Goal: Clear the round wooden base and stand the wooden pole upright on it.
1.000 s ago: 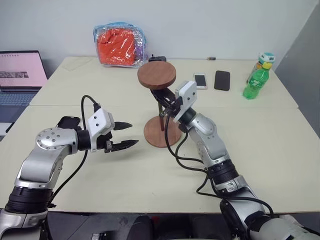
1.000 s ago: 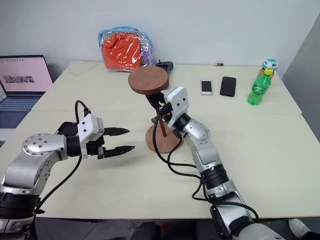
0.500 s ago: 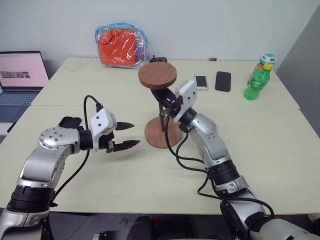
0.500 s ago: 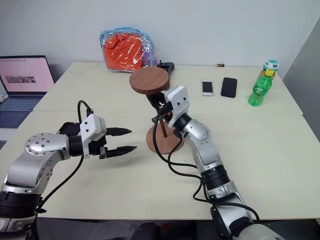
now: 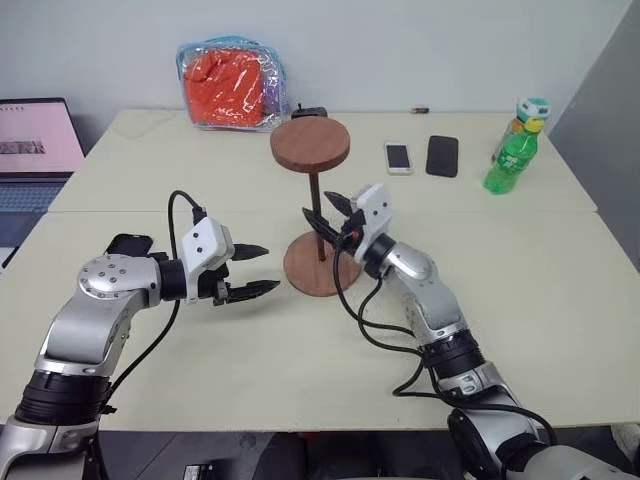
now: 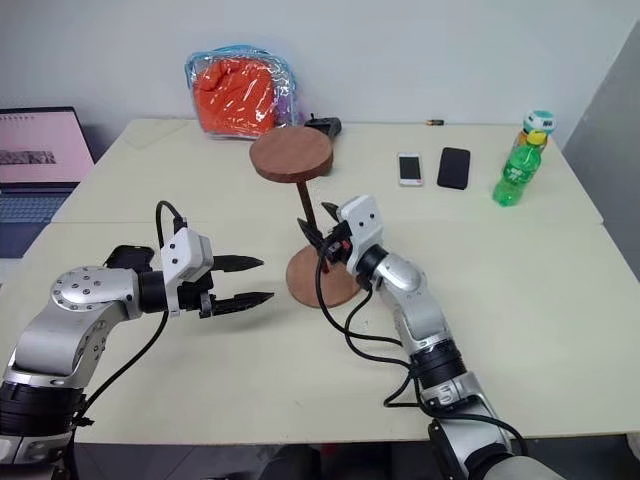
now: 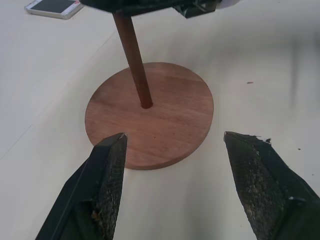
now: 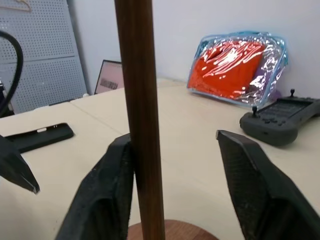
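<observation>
Both grippers stand open: my right gripper [image 5: 322, 212] w/ fingers spread beside wooden pole [image 5: 315, 214], left gripper [image 5: 257, 269] wide nearby. Pole upright in round wooden base [image 5: 320, 275] centre hole, base clear — task looks about done; only backing off left.

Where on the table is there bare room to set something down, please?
Bare tabletop stretches right of the right gripper, below the green bottle, and along the near edge. The middle is crowded: the round wooden base with the wooden pole, and the left gripper beside it.
</observation>
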You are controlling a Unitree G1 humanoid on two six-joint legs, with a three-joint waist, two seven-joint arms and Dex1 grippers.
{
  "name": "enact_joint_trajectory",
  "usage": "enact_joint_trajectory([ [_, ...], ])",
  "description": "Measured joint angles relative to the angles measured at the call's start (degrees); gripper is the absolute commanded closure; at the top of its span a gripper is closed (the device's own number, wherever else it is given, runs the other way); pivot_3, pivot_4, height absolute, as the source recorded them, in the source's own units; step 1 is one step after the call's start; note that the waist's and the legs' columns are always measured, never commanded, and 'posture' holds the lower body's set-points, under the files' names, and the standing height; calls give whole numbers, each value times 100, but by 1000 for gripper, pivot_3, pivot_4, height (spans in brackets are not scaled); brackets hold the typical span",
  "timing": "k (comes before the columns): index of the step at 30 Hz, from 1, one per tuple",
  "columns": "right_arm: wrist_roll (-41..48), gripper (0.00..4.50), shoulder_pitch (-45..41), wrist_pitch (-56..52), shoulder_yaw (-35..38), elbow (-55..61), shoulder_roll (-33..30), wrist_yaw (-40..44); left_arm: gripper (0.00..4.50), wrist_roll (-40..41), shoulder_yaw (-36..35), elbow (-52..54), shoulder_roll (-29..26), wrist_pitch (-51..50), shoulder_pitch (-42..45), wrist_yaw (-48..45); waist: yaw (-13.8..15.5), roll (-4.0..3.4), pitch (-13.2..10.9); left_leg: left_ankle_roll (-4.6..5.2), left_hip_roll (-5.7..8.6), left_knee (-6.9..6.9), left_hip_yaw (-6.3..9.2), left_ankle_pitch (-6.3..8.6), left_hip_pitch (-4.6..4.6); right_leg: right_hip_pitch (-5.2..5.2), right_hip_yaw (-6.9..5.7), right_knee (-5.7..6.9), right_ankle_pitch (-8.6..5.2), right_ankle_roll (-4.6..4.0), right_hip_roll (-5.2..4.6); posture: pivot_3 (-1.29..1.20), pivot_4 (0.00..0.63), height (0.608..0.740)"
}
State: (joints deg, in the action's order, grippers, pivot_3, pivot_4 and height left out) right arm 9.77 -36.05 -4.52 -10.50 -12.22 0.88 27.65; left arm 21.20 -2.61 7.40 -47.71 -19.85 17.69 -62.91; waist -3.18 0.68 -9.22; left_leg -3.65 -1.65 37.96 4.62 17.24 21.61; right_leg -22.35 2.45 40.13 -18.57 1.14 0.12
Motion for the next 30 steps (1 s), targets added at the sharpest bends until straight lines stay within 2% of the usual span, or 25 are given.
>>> enact_joint_trajectory([
  [1,5,652,10,-50,-3,85,-8,25,1279,1,0,0,6,0,1,3,-6,0,0,0,0,0,0,0,0,0,0,0,0,0,0,0,150,740],
  [4,45,44,143,-262,-76,327,-118,166,1279,15,0,3,57,-13,13,47,-4,0,0,1,1,1,0,0,3,1,-1,-1,0,0,-1,0,150,740],
  [13,155,44,544,-1258,-362,1560,-974,865,1279,273,-23,18,138,-353,266,106,28,0,0,1,5,5,2,0,10,2,-9,-7,0,0,-5,0,150,740],
  [17,403,44,863,-1831,-136,2198,-1909,1300,1279,236,-46,112,47,-374,289,219,51,1,-1,1,7,7,2,0,16,4,-9,-14,0,0,-8,0,150,740],
  [23,1335,44,1633,-2619,766,3426,-3762,2389,1279,167,-156,128,-610,-527,64,-17,86,-11,-21,3,10,2,-1,1,16,3,-10,-18,0,0,-6,0,150,740],
  [27,1928,44,1994,-2920,1447,3907,-4634,2892,1279,180,-252,36,-770,-571,157,-153,116,-12,-29,3,12,6,-5,1,13,6,-12,-16,0,0,12,0,150,740],
  [30,2253,44,2168,-3077,1884,3990,-5037,3123,1279,199,-377,-168,-852,-579,414,-200,134,-7,-33,3,12,9,-6,2,13,9,-11,-17,1,-1,29,0,150,740],
])
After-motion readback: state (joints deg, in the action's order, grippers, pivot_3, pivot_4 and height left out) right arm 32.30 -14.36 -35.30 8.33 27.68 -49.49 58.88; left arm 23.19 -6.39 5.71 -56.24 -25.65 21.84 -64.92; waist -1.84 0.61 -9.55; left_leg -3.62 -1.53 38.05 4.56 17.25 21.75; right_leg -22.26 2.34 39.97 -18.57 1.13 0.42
